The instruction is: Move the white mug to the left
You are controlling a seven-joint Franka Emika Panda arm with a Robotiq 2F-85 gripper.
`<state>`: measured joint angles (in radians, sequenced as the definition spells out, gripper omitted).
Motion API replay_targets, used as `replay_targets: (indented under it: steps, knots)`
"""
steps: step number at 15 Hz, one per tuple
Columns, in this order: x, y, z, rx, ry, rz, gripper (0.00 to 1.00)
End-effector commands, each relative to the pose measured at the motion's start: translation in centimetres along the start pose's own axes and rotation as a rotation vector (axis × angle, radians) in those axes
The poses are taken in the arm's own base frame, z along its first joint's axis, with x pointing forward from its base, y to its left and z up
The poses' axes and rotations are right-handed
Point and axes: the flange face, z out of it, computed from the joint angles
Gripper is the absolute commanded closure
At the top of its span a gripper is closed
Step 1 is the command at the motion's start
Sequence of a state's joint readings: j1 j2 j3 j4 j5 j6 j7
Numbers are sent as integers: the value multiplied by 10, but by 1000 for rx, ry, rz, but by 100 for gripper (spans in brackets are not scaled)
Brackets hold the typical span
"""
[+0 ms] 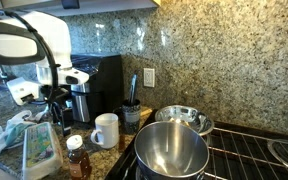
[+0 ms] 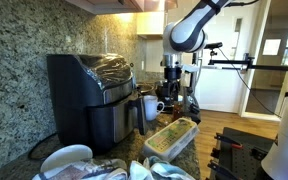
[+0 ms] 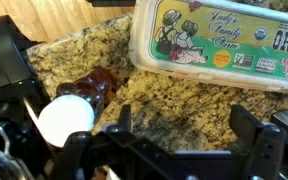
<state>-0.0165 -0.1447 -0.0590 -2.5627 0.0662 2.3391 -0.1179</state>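
Approach seems to be the step in hand. The gripper (image 3: pixel 184 128) hangs above the stone counter (image 3: pixel 174 100) with its two fingers spread wide and nothing between them. The white mug (image 1: pixel 106 130) stands upright on the counter, not yet touched. It is just in front of the black air fryer (image 1: pixel 102 80), between the honey bottle (image 1: pixel 77 155) and the dark utensil cup (image 1: pixel 132 115), and near the big steel bowl (image 1: pixel 171 150). In the wrist view I see under the gripper only the bottle with its white cap and the egg carton (image 3: pixel 219 45); the mug does not appear there, so the gripper is not yet above it.

To do this step well, I think the gripper should first travel sideways at its present height until the mug is centred below it, and only then go down. The bottle and the carton stand close and a low path could knock them. The fingers should go on both sides of the round wall, not on the handle, because smooth ceramic can turn or slip. A small lift is enough before carrying it to the left.
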Motion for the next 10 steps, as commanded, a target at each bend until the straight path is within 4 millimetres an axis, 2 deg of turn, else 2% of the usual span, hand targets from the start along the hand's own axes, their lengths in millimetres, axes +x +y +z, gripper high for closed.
replay_targets:
  steps: [1,6,10]
  knots:
    - [7,-2,3,8,-11,-52,0]
    - [30,2,11,7,-30,-147,0]
    - [56,19,26,6,-52,-190,0]
